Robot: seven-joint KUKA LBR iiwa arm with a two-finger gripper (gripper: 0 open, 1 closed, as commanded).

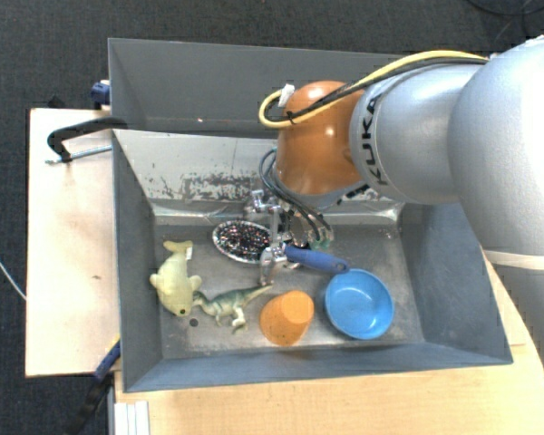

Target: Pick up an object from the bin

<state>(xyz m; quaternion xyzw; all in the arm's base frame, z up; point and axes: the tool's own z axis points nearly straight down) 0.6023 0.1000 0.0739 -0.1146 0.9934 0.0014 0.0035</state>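
The glitter disc (238, 240) lies mid-bin, near the back wall. The gripper (266, 231) hangs over its right edge, fingers spread, pinching nothing; the lower one is at the left end of a blue-handled tool (319, 261). In front stand a blue bowl (358, 304) and an orange cup (286, 317). Left of them lie a green dinosaur (225, 304) and a yellow toy (175, 284).
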